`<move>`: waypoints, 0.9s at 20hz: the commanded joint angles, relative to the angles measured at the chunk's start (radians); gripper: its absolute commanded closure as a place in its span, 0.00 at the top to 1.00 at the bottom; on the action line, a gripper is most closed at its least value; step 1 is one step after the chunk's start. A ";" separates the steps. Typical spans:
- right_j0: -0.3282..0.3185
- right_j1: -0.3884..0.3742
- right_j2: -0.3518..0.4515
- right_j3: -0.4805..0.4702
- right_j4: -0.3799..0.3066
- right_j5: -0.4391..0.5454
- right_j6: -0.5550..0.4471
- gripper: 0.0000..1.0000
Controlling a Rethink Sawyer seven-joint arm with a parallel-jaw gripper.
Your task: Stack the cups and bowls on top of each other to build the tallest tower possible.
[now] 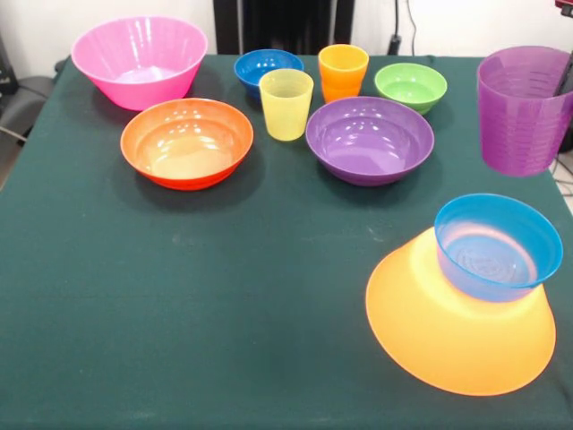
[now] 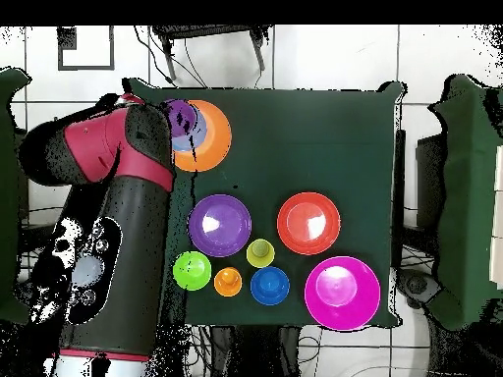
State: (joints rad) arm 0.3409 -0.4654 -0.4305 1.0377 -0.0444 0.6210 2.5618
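Just below and toward the camera from your lifted translucent purple plastic cup sits the small light blue bowl, upright on the inverted yellow-orange bowl. The gripper is clamping that cup.

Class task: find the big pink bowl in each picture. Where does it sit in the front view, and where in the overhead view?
Front view: the pink bowl sits at top left.
Overhead view: it sits at bottom right.
Shared landmark: the orange-red bowl is its neighbour in both views.
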 commanded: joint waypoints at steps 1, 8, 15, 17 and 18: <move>-0.101 -0.076 0.219 0.022 -0.155 0.155 -0.580 0.00; -0.093 0.086 0.276 -0.216 -0.126 0.272 -0.465 0.00; -0.040 0.196 0.194 -0.393 -0.148 0.308 -0.406 0.00; -0.037 0.206 0.191 -0.402 -0.134 0.326 -0.388 0.00; -0.035 0.213 0.189 -0.411 -0.127 0.339 -0.383 0.00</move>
State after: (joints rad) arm 0.2786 -0.3569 -0.3164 0.7254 -0.1084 0.8282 2.3019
